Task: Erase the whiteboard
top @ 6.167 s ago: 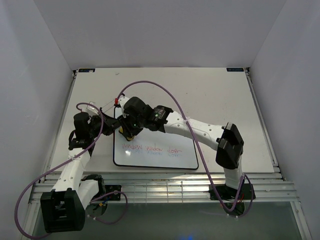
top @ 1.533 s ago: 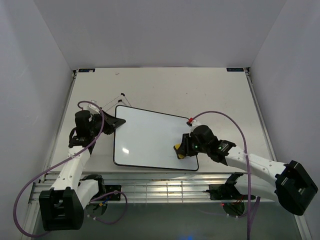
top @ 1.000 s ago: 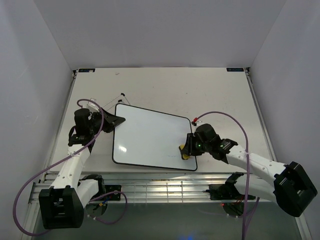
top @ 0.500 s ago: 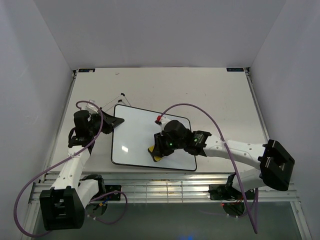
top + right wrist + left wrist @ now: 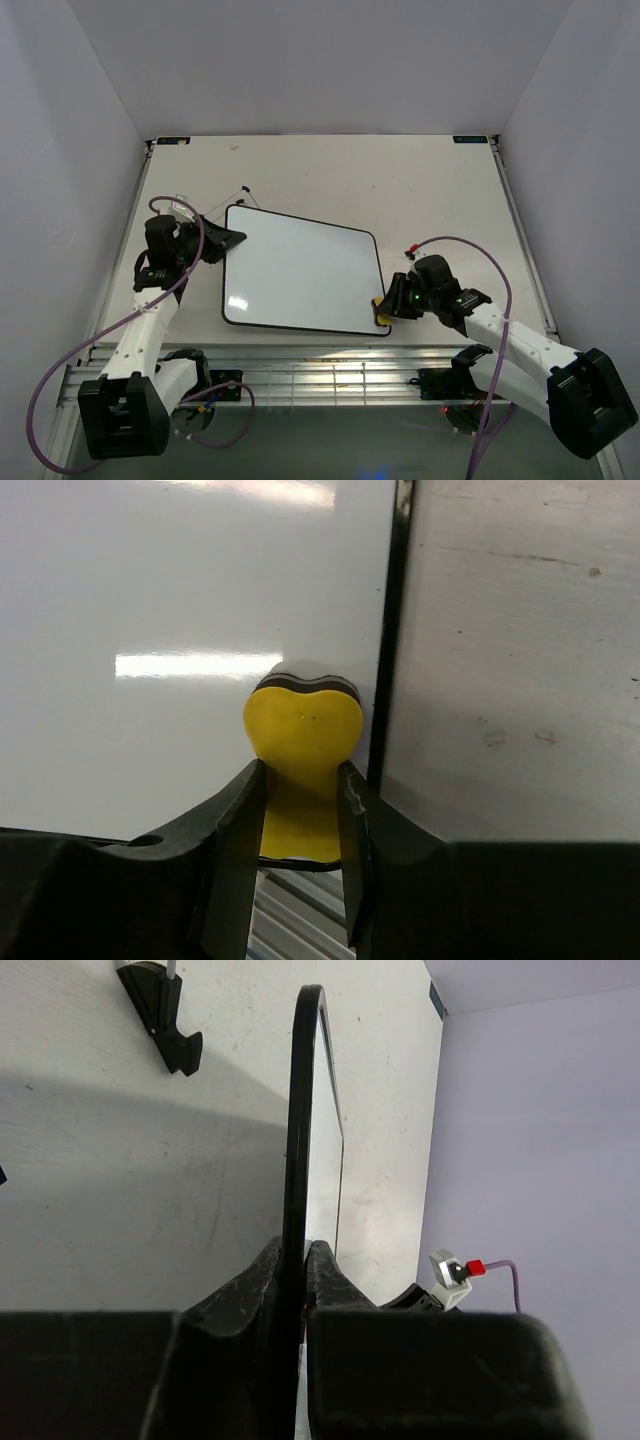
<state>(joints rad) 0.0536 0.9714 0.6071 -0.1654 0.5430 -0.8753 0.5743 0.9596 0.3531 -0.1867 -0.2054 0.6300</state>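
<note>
The whiteboard [image 5: 300, 268] is tilted, its left edge held up off the table, glossy white with a thin black frame, and no writing shows on it. My left gripper [image 5: 226, 240] is shut on its far left edge; in the left wrist view the black frame [image 5: 300, 1110] runs edge-on between the fingers. My right gripper [image 5: 385, 308] is shut on a yellow eraser [image 5: 382, 309] at the board's near right corner. In the right wrist view the eraser [image 5: 302, 730] rests on the white surface beside the right frame strip [image 5: 388, 680].
A small black stand leg [image 5: 165, 1010] lies on the table beside the board. Thin wire legs [image 5: 243, 190] stick out behind the board's far left corner. A slatted metal rail [image 5: 320, 375] runs along the near table edge.
My right gripper swept the eraser from the board's near middle to its near right corner. The board turned slightly. The red writing seen much earlier is gone.
</note>
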